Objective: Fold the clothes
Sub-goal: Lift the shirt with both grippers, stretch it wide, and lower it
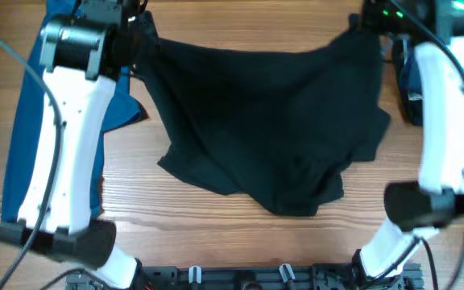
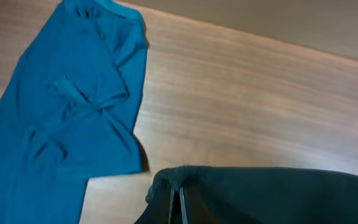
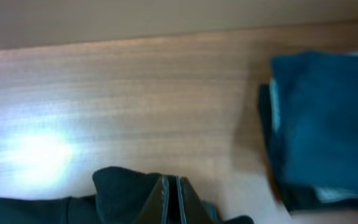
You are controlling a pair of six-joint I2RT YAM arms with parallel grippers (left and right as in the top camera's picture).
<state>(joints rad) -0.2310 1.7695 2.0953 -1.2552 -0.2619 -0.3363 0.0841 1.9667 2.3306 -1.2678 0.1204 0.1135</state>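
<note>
A plain black garment [image 1: 272, 121] is stretched across the middle of the table, and its near part lies bunched on the wood. My left gripper [image 1: 139, 36] is shut on its far left corner. In the left wrist view the fingertips [image 2: 180, 194] pinch a ridge of black cloth [image 2: 272, 196]. My right gripper [image 1: 362, 20] is shut on the far right corner, and the right wrist view shows it [image 3: 171, 186] closed on a black fold [image 3: 120, 190]. The bright blue T-shirt [image 1: 26, 121] lies flat at the left, partly under my left arm, and shows again in the left wrist view [image 2: 61, 118].
A folded stack of dark blue and black clothes [image 1: 405, 80] sits at the right edge beside my right arm, also in the right wrist view [image 3: 322, 124]. Bare wooden table [image 1: 216, 217] shows in front of the black garment.
</note>
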